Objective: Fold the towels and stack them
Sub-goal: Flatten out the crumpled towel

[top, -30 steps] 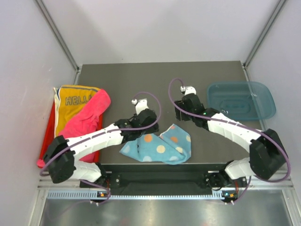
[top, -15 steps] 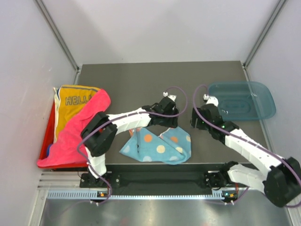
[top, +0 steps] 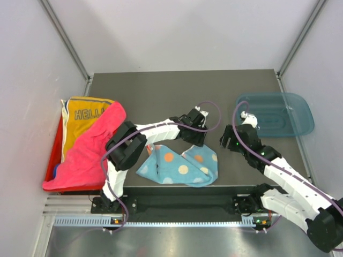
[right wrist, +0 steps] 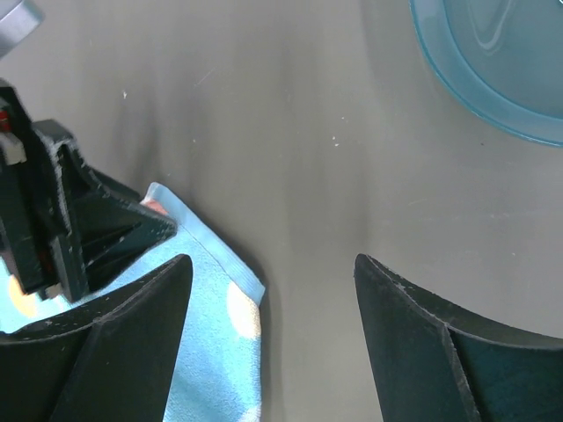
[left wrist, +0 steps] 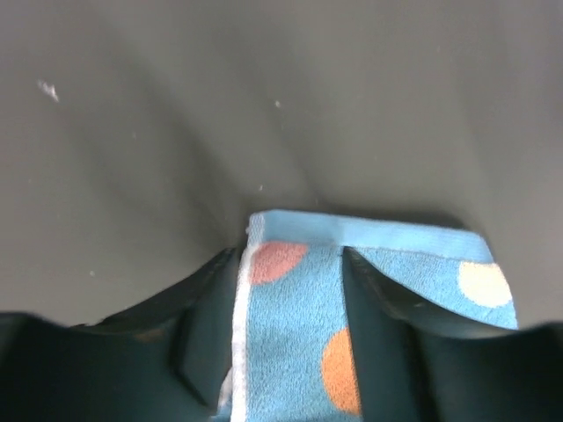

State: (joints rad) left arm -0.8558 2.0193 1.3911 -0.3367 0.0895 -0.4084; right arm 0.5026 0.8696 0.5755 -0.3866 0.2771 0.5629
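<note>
Left gripper (left wrist: 290, 264) has crossed to the far corner of the light-blue dotted terry towel (top: 179, 167) at the front of the dark table (top: 161, 91), fingers (left wrist: 207, 325) narrowly parted astride it, right gripper (right wrist: 273, 264) withdrawn wide and empty: spreading out the crumpled towel judged imminent.

From above, the left gripper (top: 196, 141) covers the far corner of the dotted towel (top: 179, 170); whether it pinches is unclear. The teal bin (right wrist: 501, 61) runs off the right wrist view's far right edge.
</note>
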